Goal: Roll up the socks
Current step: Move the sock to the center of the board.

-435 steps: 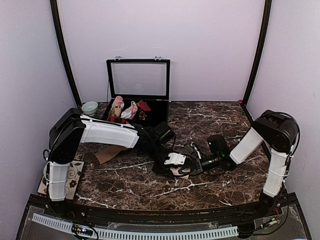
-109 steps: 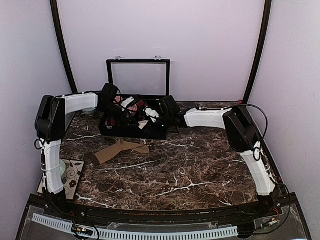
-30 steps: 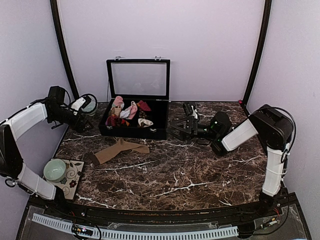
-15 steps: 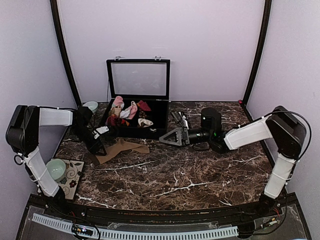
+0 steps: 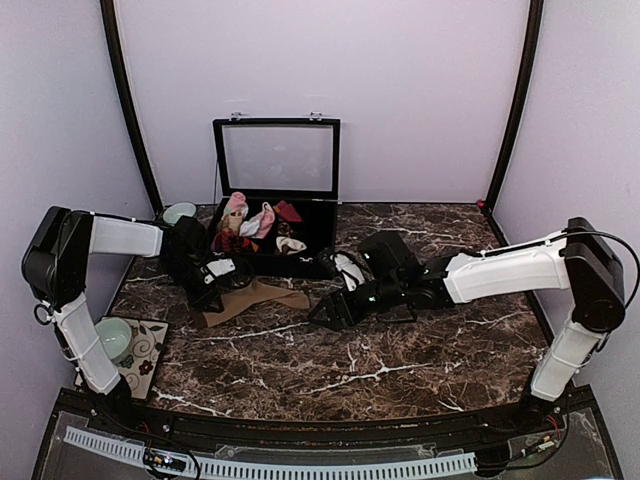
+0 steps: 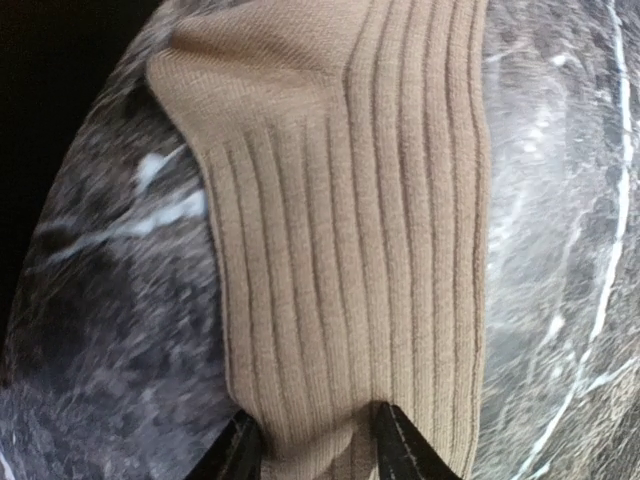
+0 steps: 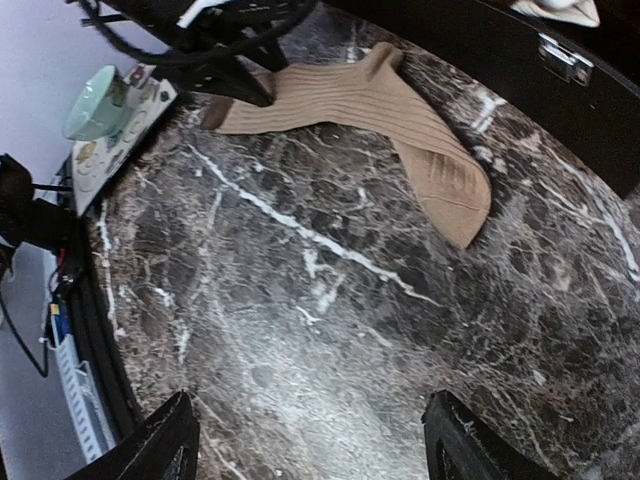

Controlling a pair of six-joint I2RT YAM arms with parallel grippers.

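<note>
A tan ribbed pair of socks (image 5: 258,296) lies flat on the marble in front of the black box. In the left wrist view the tan socks (image 6: 340,200) run down the middle of the frame. My left gripper (image 6: 318,450) sits at their left end (image 5: 213,293), its two fingertips resting apart on the fabric. My right gripper (image 5: 327,314) hovers to the right of the socks, open, with only bare marble between its fingers (image 7: 318,445). The tan socks (image 7: 370,100) show at the top of that view. A cream sock bundle (image 5: 290,244) rests inside the box.
The open black box (image 5: 320,262) holds pink-and-white and dark red bundles (image 5: 240,215), its lid upright. A pale green bowl (image 5: 110,337) sits on a patterned mat at the near left. Another bowl (image 5: 180,212) stands left of the box.
My left gripper came down onto the socks' left end and its jaws narrowed onto the fabric. My right arm swung forward and left, rising toward the table's middle.
</note>
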